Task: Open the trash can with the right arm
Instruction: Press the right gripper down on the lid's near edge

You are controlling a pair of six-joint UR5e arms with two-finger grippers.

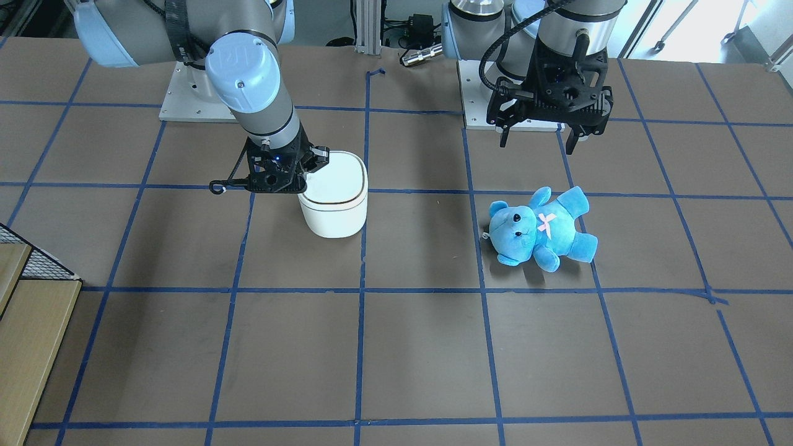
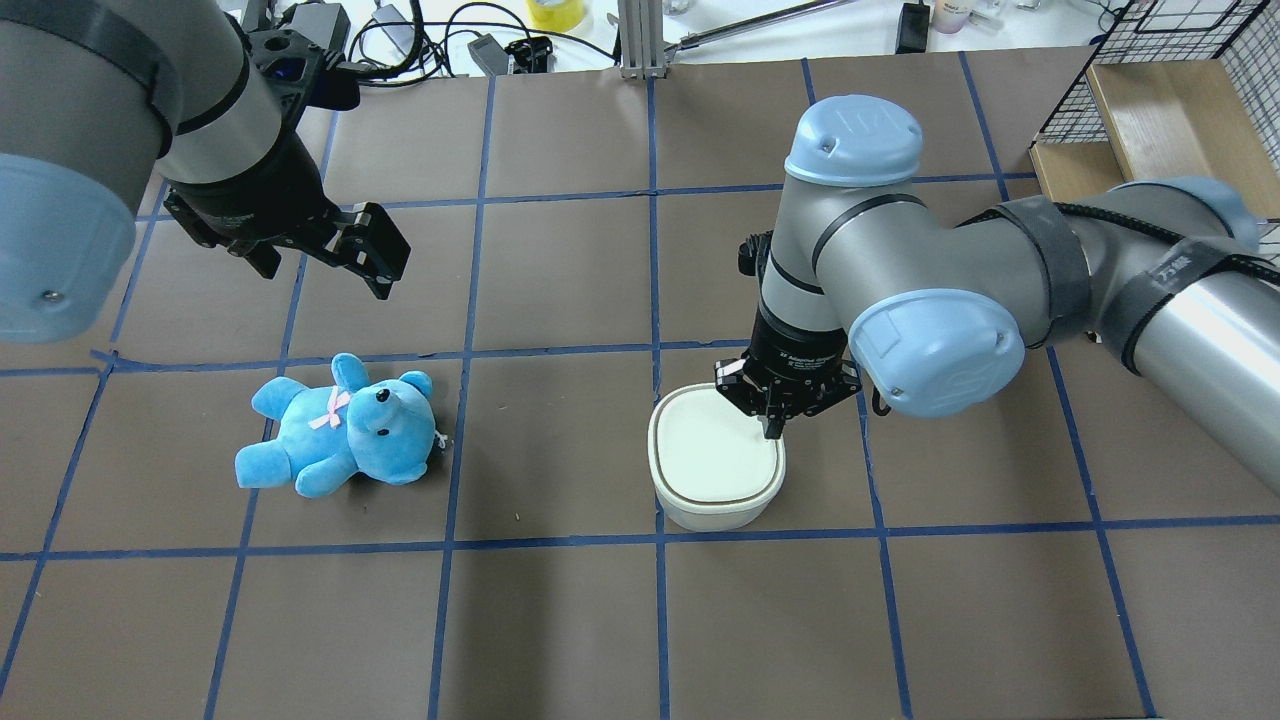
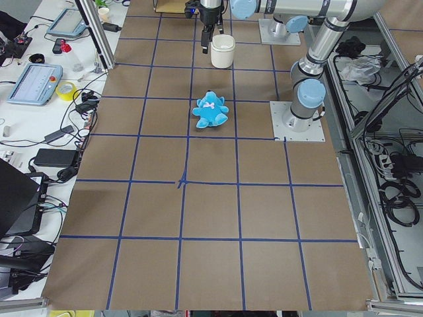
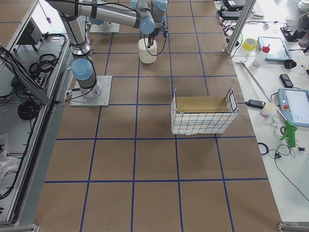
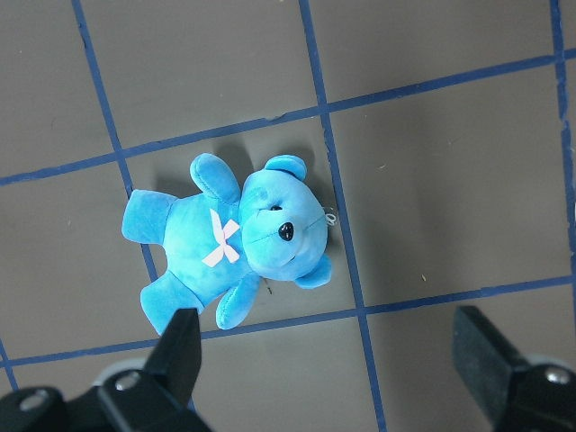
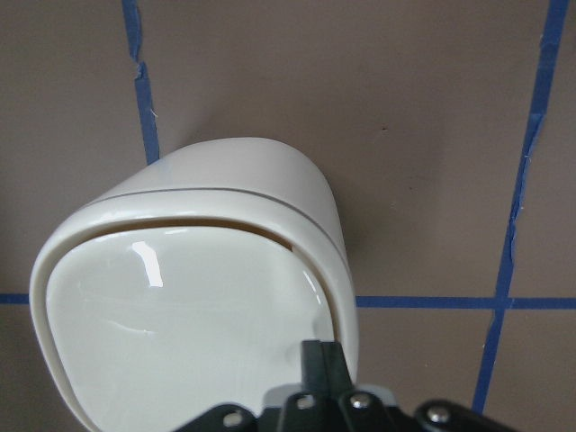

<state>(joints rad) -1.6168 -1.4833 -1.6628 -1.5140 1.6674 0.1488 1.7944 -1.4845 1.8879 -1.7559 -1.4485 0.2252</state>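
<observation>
The white trash can point(image 2: 715, 470) stands on the brown table with its flat lid down; it also shows in the front view point(image 1: 334, 204) and the right wrist view point(image 6: 198, 306). My right gripper point(image 2: 771, 428) points straight down, fingers together, with its tips at the lid's edge on the robot's side. The right wrist view shows its shut fingertips point(image 6: 322, 360) at the lid's rim. My left gripper point(image 2: 325, 262) is open and empty, hovering above the table beyond a blue teddy.
A blue teddy bear point(image 2: 340, 430) lies on its back on the left half of the table, below the left gripper point(image 5: 333, 360). A wire basket with a wooden box point(image 2: 1160, 110) stands at the far right corner.
</observation>
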